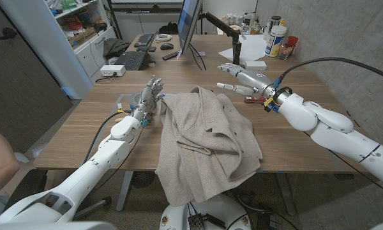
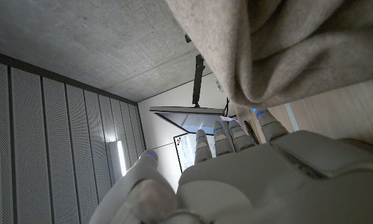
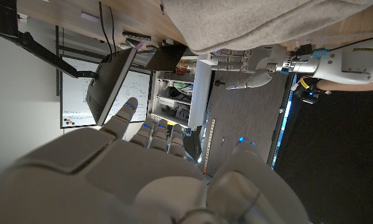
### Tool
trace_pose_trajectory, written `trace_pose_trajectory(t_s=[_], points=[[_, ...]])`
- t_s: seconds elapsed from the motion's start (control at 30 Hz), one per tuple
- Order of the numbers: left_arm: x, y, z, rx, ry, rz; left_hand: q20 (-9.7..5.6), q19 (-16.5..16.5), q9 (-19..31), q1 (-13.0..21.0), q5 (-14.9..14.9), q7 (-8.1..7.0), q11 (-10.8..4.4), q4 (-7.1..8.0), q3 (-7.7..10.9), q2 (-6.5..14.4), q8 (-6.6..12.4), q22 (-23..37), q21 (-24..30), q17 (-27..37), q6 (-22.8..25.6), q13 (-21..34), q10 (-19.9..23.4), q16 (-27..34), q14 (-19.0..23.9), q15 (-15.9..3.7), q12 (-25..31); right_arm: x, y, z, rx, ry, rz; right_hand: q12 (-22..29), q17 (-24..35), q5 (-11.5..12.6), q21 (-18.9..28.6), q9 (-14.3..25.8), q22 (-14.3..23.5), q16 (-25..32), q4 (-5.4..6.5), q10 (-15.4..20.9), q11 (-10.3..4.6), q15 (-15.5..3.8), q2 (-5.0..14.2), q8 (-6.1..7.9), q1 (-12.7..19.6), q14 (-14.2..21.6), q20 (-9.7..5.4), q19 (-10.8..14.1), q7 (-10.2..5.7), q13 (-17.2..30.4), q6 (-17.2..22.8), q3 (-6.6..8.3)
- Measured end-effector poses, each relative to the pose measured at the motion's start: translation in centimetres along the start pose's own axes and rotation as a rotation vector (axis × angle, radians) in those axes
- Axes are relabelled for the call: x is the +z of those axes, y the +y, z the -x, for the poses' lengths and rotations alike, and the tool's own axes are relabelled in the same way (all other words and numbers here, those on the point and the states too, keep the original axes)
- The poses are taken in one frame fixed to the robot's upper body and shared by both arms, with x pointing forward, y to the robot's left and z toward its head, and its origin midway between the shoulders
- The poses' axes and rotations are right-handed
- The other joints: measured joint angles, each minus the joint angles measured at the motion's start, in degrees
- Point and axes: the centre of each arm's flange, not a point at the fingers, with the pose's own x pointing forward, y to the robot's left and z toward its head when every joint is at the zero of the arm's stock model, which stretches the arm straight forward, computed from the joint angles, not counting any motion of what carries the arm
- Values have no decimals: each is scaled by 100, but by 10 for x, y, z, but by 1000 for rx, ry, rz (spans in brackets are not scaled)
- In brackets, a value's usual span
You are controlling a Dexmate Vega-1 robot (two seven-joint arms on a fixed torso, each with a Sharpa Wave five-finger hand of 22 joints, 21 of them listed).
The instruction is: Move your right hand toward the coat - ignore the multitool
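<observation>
Beige coat [image 1: 204,140] lies crumpled mid-table, spilling over the near edge. The right hand [image 1: 246,80] hovers beyond its far right corner, fingers spread and holding nothing, the coat toward the robot's left. The left hand [image 1: 150,96], also empty with fingers apart, stands just beside the coat.

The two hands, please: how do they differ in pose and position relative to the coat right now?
The left hand stands fingers-forward at the coat's left edge; the right hand reaches sideways beyond the coat's far right corner, over the table. Both are open and hold nothing.
</observation>
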Motion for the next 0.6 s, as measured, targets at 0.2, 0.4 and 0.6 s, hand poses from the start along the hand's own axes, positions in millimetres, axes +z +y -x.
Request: trace_pose_trajectory(t_s=[0.2,0.4,0.6], points=[[0,0,0,0,0,0,0,0,0,0,0,0,0,0,0,0,0,0,0,0,0,0,0,0,0,0,0,4,2,-2,11,-10,13,-33,0,0,-27,0,0,0,0,-37,-11,2,0,0,0,-2,20,-20,0,0,0,0],[0,0,0,1,-1,1,0,0,0,0,0,0,0,0,0,0,0,0,0,0,0,0,0,0,0,0,0,8,5,-4,19,-18,25,-33,0,0,-26,0,0,-22,0,-107,0,0,0,0,0,-62,21,-83,-42,0,-42,1],[0,1,0,2,-1,2,0,0,0,0,0,0,0,0,0,0,0,0,0,0,0,0,0,0,0,0,0,12,9,-6,33,-26,38,-79,0,0,-26,0,0,-22,-24,-177,-11,-11,0,0,0,-134,30,-154,-39,0,-103,25]])
